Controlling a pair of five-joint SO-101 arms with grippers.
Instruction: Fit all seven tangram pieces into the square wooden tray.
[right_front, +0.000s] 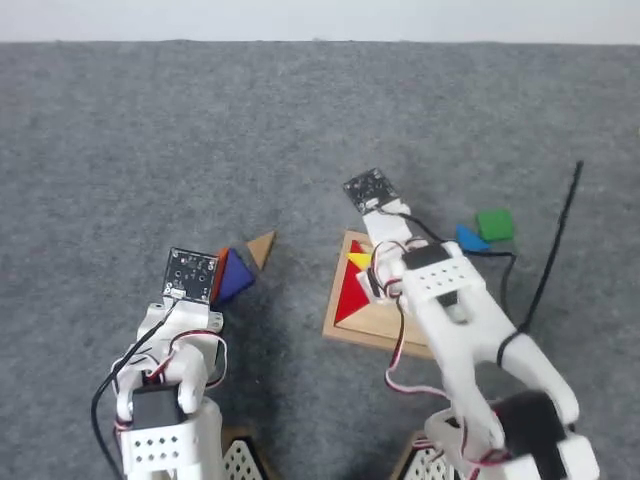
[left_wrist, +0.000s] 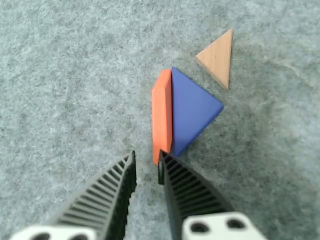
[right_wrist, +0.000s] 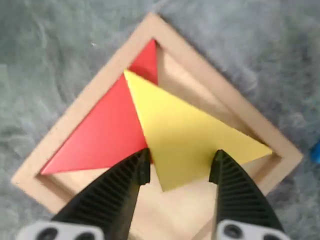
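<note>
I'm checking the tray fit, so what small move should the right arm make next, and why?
Probably ease the yellow triangle off the red triangle: its tip seems to overlap the red one, so it likely won't lie flat in the wooden tray. The right gripper sits over it.

Square wooden tray has the red triangle flat in one corner; the yellow triangle overlaps its edge, under the open right gripper. Loose on the surface to one side: orange parallelogram touching blue triangle, plain wood triangle just beside. Other side: light-blue triangle against green square.
</note>
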